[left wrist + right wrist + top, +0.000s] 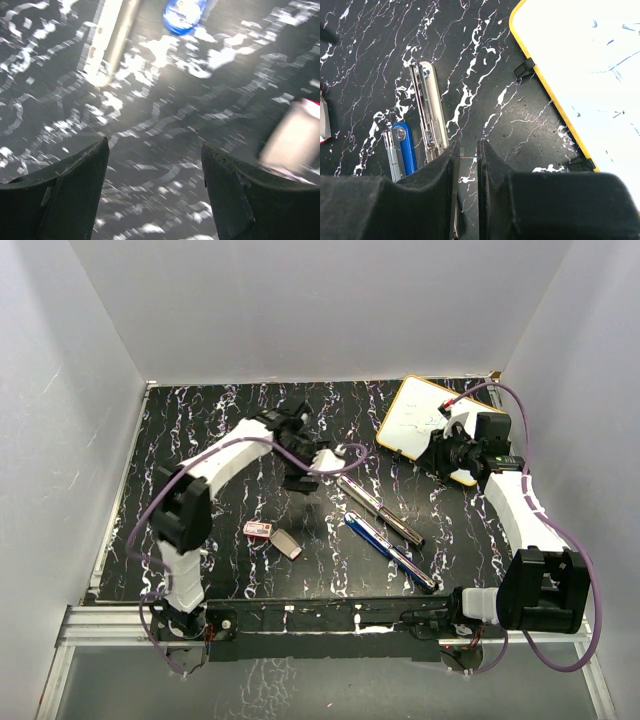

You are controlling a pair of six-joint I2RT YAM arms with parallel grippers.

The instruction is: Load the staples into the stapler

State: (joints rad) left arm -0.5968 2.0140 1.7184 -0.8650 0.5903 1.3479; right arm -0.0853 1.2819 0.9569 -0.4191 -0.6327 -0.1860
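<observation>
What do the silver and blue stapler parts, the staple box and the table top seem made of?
The silver stapler part looks like bare metal: shiny. The blue stapler part: glossy shell, probably plastic, beside a metal rail. The staple box: likely cardboard, matt red-pink with white label, too small to be sure. The table top: black with white marble veining, perhaps printed laminate.

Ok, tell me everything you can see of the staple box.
The staple box is a small red-pink cardboard carton with a white label, lying flat on the black marbled table, left of centre toward the near edge. Its tan-grey inner tray is out, lying angled just right of it; whether they touch is unclear. Nothing grips either.
</observation>
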